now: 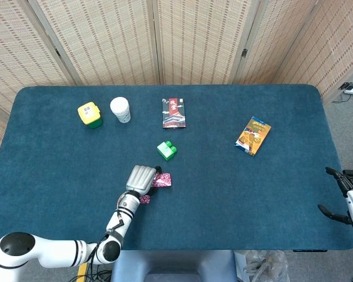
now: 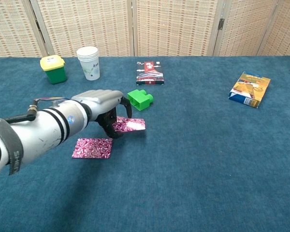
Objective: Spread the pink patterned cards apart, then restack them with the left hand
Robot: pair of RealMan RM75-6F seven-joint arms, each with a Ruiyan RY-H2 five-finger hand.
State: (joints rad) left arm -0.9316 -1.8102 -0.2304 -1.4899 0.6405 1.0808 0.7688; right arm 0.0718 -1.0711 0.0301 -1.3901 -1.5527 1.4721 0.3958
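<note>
Two pink patterned cards lie apart on the blue table. One card point(image 2: 92, 148) lies flat near the front, partly visible in the head view as a pink corner point(image 1: 145, 199). My left hand point(image 2: 102, 106) pinches the other card point(image 2: 129, 125) and holds it tilted, just off the cloth; in the head view this hand point(image 1: 140, 177) covers only the left part of that card point(image 1: 162, 180). My right hand point(image 1: 348, 200) hangs off the table's right edge with its fingers apart and nothing in it.
A green block point(image 2: 140, 99) sits just behind the held card. Farther back stand a yellow-lidded green box point(image 2: 53, 69), a white paper cup point(image 2: 88, 62) and a dark patterned packet point(image 2: 149, 73). An orange and blue snack packet point(image 2: 250, 89) lies at the right.
</note>
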